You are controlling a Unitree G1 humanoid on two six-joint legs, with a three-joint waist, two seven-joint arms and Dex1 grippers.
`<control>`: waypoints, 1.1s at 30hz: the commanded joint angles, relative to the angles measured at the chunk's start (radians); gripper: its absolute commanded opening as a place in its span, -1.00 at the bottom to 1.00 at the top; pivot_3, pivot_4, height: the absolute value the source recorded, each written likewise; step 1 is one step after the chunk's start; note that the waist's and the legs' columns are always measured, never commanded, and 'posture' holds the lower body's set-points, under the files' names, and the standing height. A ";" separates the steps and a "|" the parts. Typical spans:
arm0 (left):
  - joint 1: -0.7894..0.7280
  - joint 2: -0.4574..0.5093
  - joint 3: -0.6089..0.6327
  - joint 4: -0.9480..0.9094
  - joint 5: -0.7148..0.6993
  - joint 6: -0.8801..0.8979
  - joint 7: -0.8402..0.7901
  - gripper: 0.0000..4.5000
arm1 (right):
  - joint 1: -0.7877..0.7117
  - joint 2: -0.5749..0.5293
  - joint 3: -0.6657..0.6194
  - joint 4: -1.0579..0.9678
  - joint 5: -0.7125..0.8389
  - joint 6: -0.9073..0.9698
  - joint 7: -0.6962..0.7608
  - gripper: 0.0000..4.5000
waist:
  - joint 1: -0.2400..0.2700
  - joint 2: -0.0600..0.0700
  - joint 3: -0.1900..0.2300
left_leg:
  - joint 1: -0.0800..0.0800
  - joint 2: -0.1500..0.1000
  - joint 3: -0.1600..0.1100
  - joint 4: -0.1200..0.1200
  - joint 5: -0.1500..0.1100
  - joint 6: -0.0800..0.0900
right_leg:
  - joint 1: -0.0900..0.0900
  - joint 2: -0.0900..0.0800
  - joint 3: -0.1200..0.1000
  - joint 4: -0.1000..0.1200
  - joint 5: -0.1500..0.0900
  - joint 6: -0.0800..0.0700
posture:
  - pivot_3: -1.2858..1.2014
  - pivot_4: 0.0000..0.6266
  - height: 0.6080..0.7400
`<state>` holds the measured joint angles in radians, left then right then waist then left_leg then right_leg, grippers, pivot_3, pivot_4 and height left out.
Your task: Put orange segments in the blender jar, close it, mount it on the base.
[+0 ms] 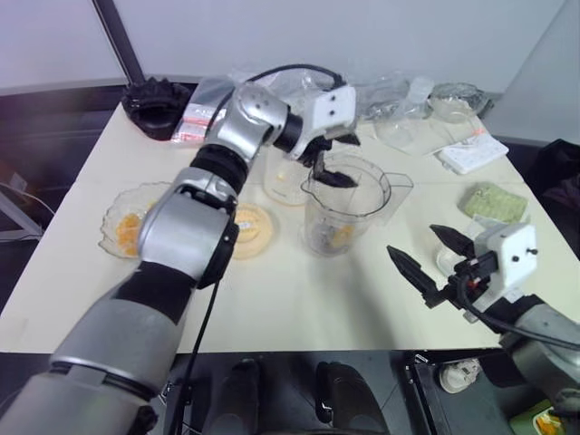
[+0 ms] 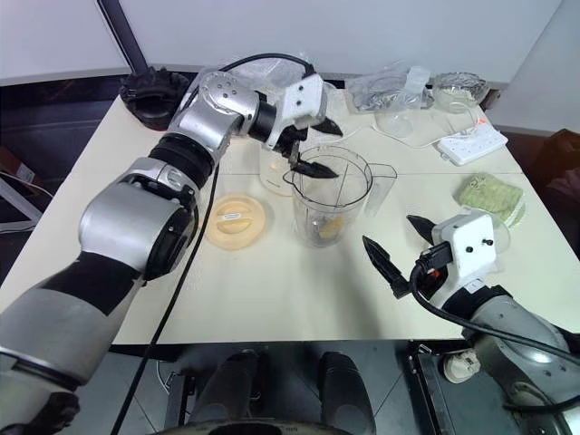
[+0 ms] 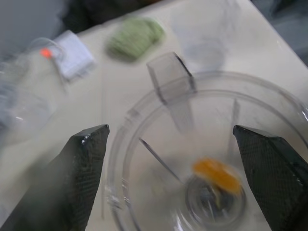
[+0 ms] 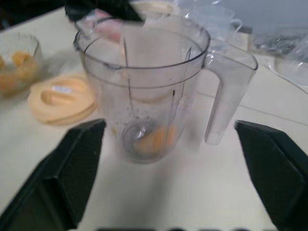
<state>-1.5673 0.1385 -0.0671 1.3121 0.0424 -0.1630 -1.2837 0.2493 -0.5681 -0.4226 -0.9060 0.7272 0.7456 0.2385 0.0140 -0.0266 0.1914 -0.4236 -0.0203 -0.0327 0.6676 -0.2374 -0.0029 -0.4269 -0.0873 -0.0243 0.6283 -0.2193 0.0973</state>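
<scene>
The blender jar (image 2: 331,195) stands in the middle of the table with an orange piece (image 3: 216,173) down by its blades. The left gripper (image 1: 331,159) hangs over the jar's mouth, fingers spread wide, holding nothing. The right gripper (image 2: 403,245) waits near the jar, also spread.

More orange segments (image 1: 127,231) sit in a glass bowl (image 1: 116,210) on the left. The round cream lid (image 2: 234,220) lies beside the jar, so closing and mounting are not yet done.
</scene>
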 commanded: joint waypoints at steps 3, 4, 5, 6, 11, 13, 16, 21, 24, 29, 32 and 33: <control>-0.034 0.093 0.170 -0.167 -0.204 0.151 -0.128 0.97 | 0.062 0.117 0.034 0.048 -0.164 -0.150 -0.065 1.00 | -0.004 0.002 0.000 | 0.000 0.000 0.000 -0.001 0.000 0.000 | 0.000 0.000 0.000 0.000 0.000 0.000 | 0.03 -0.52 1.00; 0.005 0.121 0.170 -0.238 -0.224 0.195 -0.164 0.97 | 0.075 0.145 0.029 0.058 -0.188 -0.178 -0.077 1.00 | -0.005 0.002 0.000 | 0.000 0.000 0.000 -0.001 0.000 0.000 | 0.000 0.000 0.000 0.000 0.000 0.000 | 0.03 -0.52 1.00; 0.057 0.149 0.162 -0.327 -0.241 0.241 -0.195 0.97 | 0.090 0.168 0.017 0.067 -0.211 -0.203 -0.090 1.00 | -0.005 0.003 -0.001 | 0.001 0.000 0.000 -0.001 0.000 0.000 | 0.000 0.000 0.000 0.000 0.000 0.000 | 0.03 -0.52 1.00; 0.122 0.177 0.151 -0.438 -0.261 0.295 -0.219 0.97 | 0.104 0.184 0.008 0.075 -0.236 -0.225 -0.098 1.00 | -0.007 0.007 -0.003 | 0.001 0.000 0.001 -0.001 0.000 0.000 | 0.000 0.000 0.000 0.001 0.000 0.000 | 0.03 -0.52 1.00; 0.509 0.319 0.111 -1.056 -0.401 0.613 -0.222 0.97 | 0.175 0.241 -0.050 0.083 -0.306 -0.284 -0.132 1.00 | -0.007 0.012 -0.002 | 0.008 0.001 0.002 -0.003 0.000 0.000 | 0.001 0.002 0.010 0.003 -0.002 -0.004 | 0.03 -0.52 1.00; 0.705 0.388 0.106 -1.316 -0.463 0.727 -0.199 0.97 | 0.208 0.280 -0.094 0.093 -0.325 -0.288 -0.171 1.00 | -0.008 0.013 -0.003 | 0.010 0.001 0.004 -0.004 0.000 0.000 | 0.002 0.003 0.014 0.004 -0.002 -0.004 | 0.03 -0.52 1.00; 0.875 0.447 0.082 -1.525 -0.498 0.809 -0.130 0.97 | 0.243 0.325 -0.156 0.141 -0.336 -0.290 -0.201 1.00 | 0.008 0.013 -0.002 | 0.012 0.002 0.004 -0.008 0.000 0.000 | 0.002 0.003 0.016 0.003 -0.002 -0.005 | 0.03 -0.52 1.00; 0.990 0.469 0.052 -1.645 -0.518 0.841 -0.027 0.97 | 0.227 0.300 -0.224 0.319 -0.363 -0.316 -0.187 1.00 | 0.026 0.015 -0.003 | 0.014 0.002 0.004 -0.006 0.000 -0.001 | 0.007 0.001 0.015 0.000 -0.002 -0.006 | 0.03 -0.52 1.00; 0.998 0.461 0.038 -1.681 -0.551 0.867 0.020 0.97 | 0.184 0.263 -0.240 0.418 -0.382 -0.337 -0.174 1.00 | 0.019 0.017 -0.003 | 0.014 0.002 0.006 -0.006 -0.001 -0.001 | 0.007 -0.001 0.016 -0.002 -0.004 -0.003 | 0.03 -0.52 1.00; 1.008 0.466 0.010 -1.707 -0.571 0.873 0.061 0.97 | 0.080 0.220 -0.236 0.578 -0.412 -0.369 -0.171 1.00 | -0.003 0.017 -0.003 | 0.014 0.001 0.008 -0.006 0.000 -0.001 | 0.007 0.000 0.016 -0.003 -0.002 -0.006 | 0.03 -0.52 1.00; 1.007 0.469 0.000 -1.716 -0.584 0.878 0.083 0.97 | 0.037 0.203 -0.229 0.645 -0.424 -0.393 -0.161 1.00 | -0.009 0.017 -0.003 | 0.014 0.001 0.009 -0.007 0.000 0.000 | 0.007 0.001 0.016 -0.003 -0.002 -0.006 | 0.03 -0.52 1.00; 1.007 0.473 -0.001 -1.717 -0.588 0.878 0.086 0.97 | 0.030 0.202 -0.225 0.654 -0.423 -0.396 -0.155 1.00 | -0.009 0.017 -0.003 | 0.014 0.001 0.009 -0.007 0.000 0.000 | 0.006 0.001 0.016 -0.002 -0.002 -0.006 | 0.03 -0.52 1.00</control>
<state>-0.5545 0.5996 -0.0672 -0.3675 -0.5215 0.7160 -1.2083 0.2835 -0.3499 -0.6393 -0.2487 0.3152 0.3788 0.0755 0.0055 -0.0093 0.1884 -0.4091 -0.0189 -0.0236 0.6611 -0.2376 -0.0034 -0.4205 -0.0860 -0.0082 0.6263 -0.2212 0.0913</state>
